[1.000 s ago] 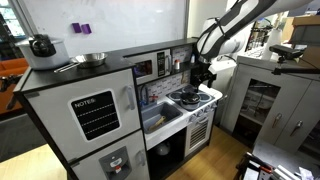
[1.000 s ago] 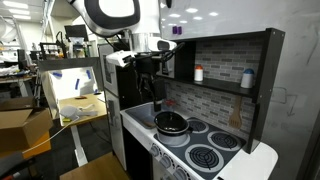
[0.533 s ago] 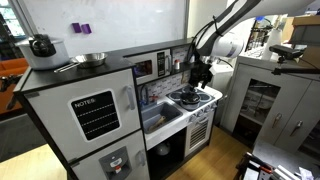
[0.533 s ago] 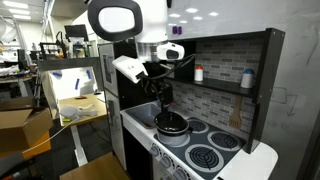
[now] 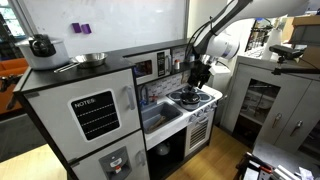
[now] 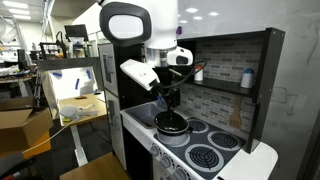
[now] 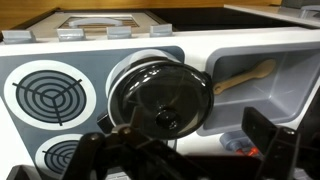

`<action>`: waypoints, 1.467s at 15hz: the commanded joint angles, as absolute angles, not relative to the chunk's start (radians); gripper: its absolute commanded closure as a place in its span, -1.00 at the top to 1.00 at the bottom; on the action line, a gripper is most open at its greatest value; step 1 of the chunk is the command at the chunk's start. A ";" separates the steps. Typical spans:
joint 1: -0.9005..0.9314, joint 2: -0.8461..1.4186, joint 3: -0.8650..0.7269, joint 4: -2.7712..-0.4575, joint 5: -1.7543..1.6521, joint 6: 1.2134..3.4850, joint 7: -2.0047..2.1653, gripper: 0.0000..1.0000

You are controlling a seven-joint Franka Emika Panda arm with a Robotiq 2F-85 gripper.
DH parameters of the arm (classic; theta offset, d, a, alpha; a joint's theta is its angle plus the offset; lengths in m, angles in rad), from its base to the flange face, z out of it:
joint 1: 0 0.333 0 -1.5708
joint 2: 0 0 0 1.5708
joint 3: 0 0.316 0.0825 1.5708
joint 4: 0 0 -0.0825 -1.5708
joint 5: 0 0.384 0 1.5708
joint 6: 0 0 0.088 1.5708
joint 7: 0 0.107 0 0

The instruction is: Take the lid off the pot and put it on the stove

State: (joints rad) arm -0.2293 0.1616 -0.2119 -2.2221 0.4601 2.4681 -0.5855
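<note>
The pot [image 7: 128, 72] stands on a burner of the white stove [image 7: 90, 60], next to the sink. Its round lid [image 7: 150, 92] is on; it looks dark and shiny, with a knob in its middle. My gripper [image 7: 185, 150] is open and hangs just above the lid, with dark fingers on both sides of the knob and touching nothing. In both exterior views the gripper [image 5: 199, 78] [image 6: 167, 103] is right over the pot [image 5: 187, 97] [image 6: 172, 124] on the stove [image 5: 205, 96] [image 6: 225, 165].
The sink basin [image 7: 290, 70] beside the pot holds a wooden spoon [image 7: 240, 78]. A steel bowl with a handle [image 5: 92, 59] and a pale pot [image 5: 42, 45] stand on the fridge top. A shelf with bottles [image 6: 198, 73] hangs behind the stove.
My arm has moved only a little over the stove, and the open gripper now hangs close above the pot's lid. The pot and lid have not moved.
</note>
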 commanded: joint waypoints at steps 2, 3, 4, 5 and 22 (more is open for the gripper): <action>-0.282 0.215 -0.176 -2.140 0.485 2.392 -0.644 1.00; -0.288 0.223 -0.172 -2.126 0.492 2.383 -0.650 1.00; -0.293 0.230 -0.167 -2.116 0.495 2.381 -0.652 1.00; -0.299 0.236 -0.163 -2.106 0.497 2.378 -0.653 1.00; -0.328 0.313 -0.114 -2.062 0.486 2.405 -0.624 1.00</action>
State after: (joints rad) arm -0.3080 0.3043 -0.1344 -2.0696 0.4912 2.4025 -0.6217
